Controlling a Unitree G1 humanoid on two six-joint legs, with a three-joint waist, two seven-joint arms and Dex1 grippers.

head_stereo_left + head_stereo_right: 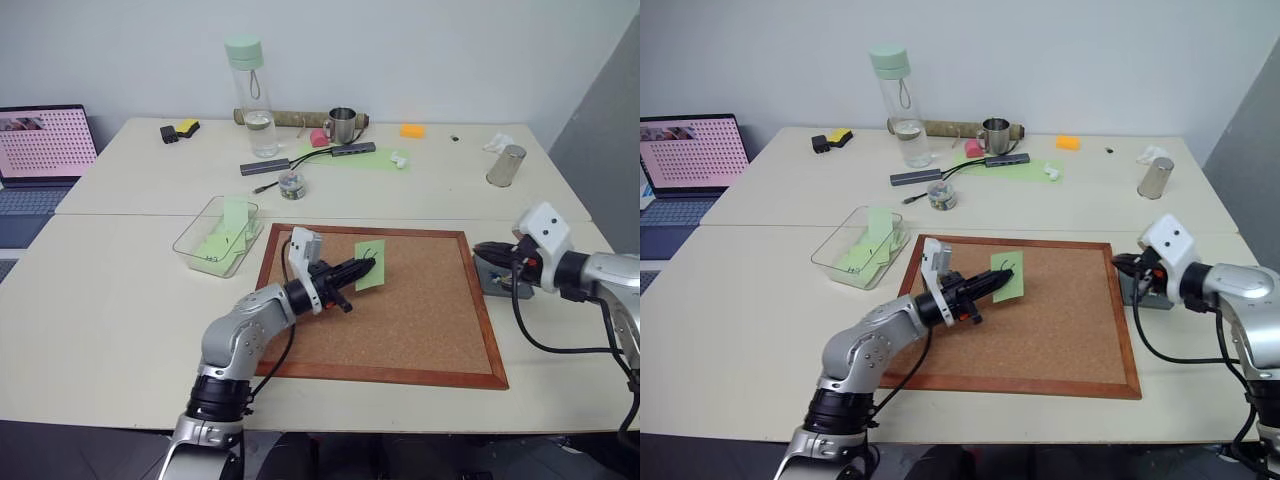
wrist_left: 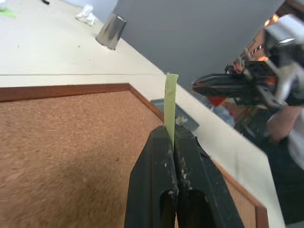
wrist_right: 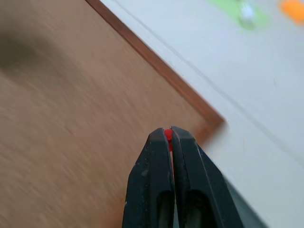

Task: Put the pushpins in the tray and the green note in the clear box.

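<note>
My left gripper [image 1: 365, 268] is shut on the edge of the green note [image 1: 370, 264] and holds it well above the corkboard [image 1: 420, 330]; the note [image 2: 171, 99] stands edge-on between the fingers. My right gripper [image 1: 480, 250] hovers beside the corkboard's right edge, over the dark grey tray [image 1: 497, 282]. It is shut on a red pushpin [image 3: 167, 136], whose head peeks out between the fingertips. The clear box [image 1: 190, 240] sits left of the corkboard with pale green notes inside.
At the back of the table stand a water bottle [image 1: 252, 95], a metal mug [image 1: 341, 125], a small round jar [image 1: 291, 184] and a steel tumbler [image 1: 506, 165]. A laptop [image 1: 40, 150] sits open at the far left. A cabled hub [image 1: 310, 158] lies mid-table.
</note>
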